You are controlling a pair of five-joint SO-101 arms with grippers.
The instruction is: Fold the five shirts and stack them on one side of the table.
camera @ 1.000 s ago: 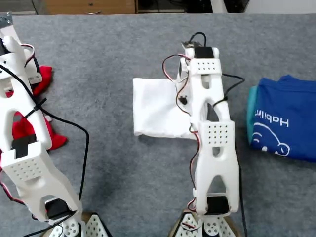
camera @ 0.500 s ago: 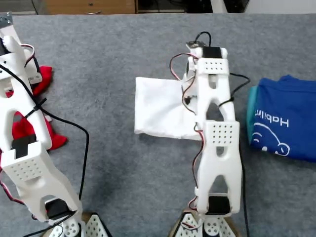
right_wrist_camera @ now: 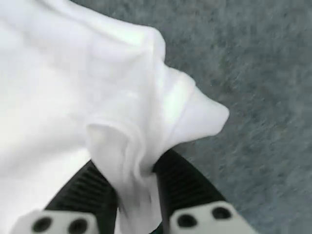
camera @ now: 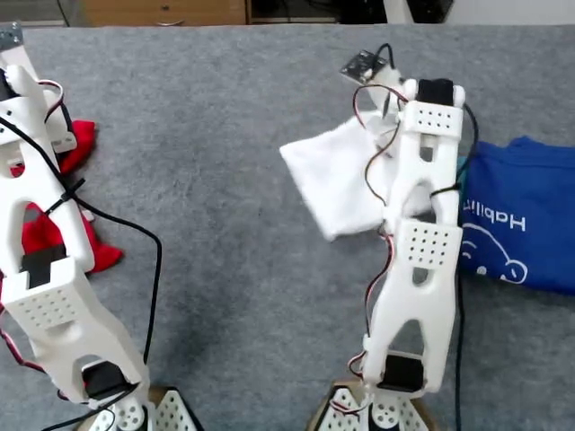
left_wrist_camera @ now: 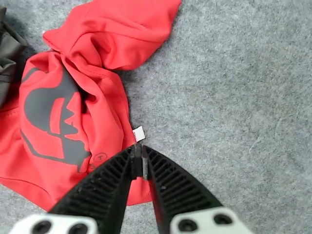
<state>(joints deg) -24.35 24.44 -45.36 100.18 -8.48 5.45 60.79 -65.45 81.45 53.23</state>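
You have three shirts in plain sight on the surface: one white shirt, one blue shirt and one red shirt. One teal edge shows beside the blue one (shirt or not, you cannot tell). One dark cloth lies beside the red. There are two arms: the left arm and the right arm.

Table: flat top, covered edge to edge in grey, felt-like fabric.

Left side: red shirt crumpled in a loose heap, dark print facing up, small white label sticking out at its edge onto the grey. Dark garment lies touching the red one.

Centre, toward the right: white shirt, folded to a rough rectangle, held by the right gripper, skewed to the table edges.

Right edge: blue shirt, folded flat, white print up. A strip of teal cloth shows along its inner side, touching it. White and blue lie close together.
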